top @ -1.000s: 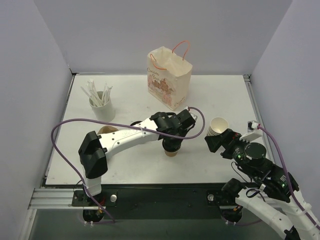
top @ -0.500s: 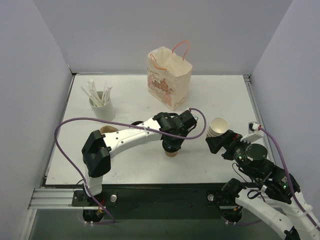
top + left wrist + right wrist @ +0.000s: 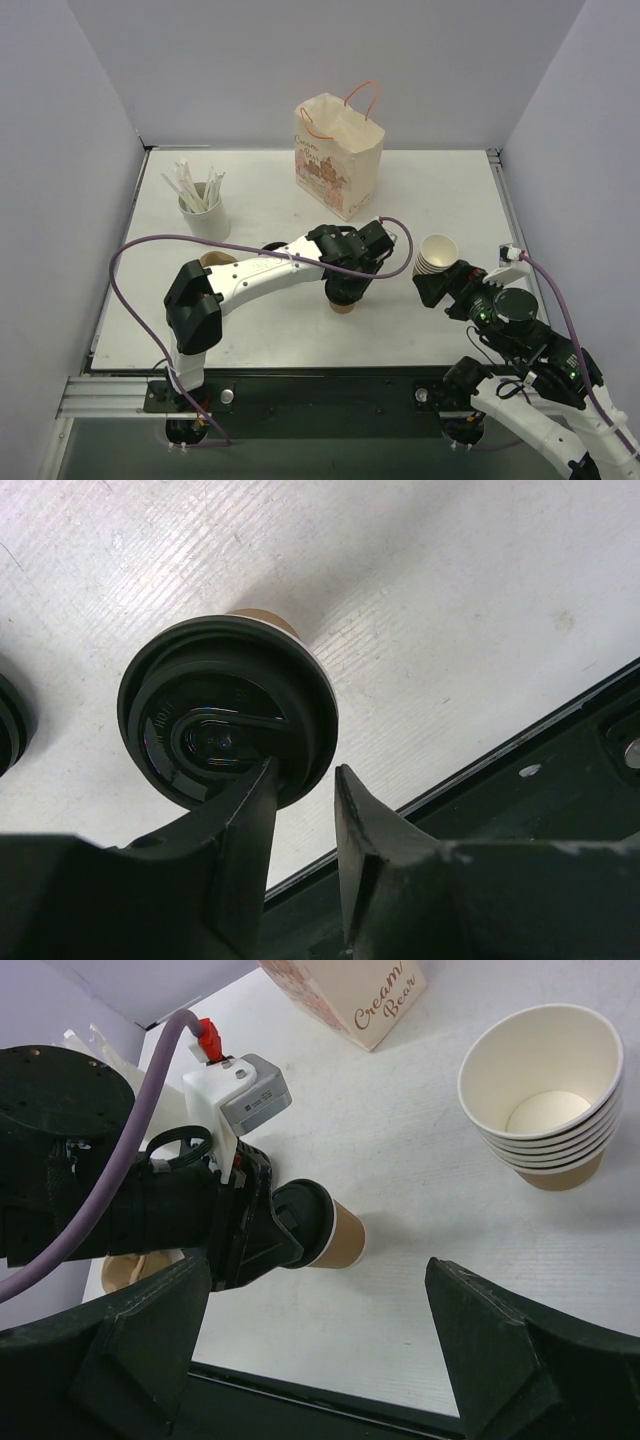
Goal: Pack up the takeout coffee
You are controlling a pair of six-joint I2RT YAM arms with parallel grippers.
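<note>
**Left fingers parted over the lidded cup**

The left arm (image 3: 262, 275) lies stretched from the lower left of the overhead frame toward the centre, wrist bent down over the takeout coffee (image 3: 343, 304). The coffee stands upright on the worktop (image 3: 450, 190) at mid-frame, below the paper bag (image 3: 338, 155). In the left wrist view the left fingers (image 3: 245, 825) are slightly parted, pinching nothing; one tip overlaps the black lid's rim, the other is clear of it. The right arm (image 3: 515, 325) is folded at lower right, its right fingers (image 3: 140, 1330) spread wide, nothing between them, near the stack of lidless cups (image 3: 436, 253)
</note>
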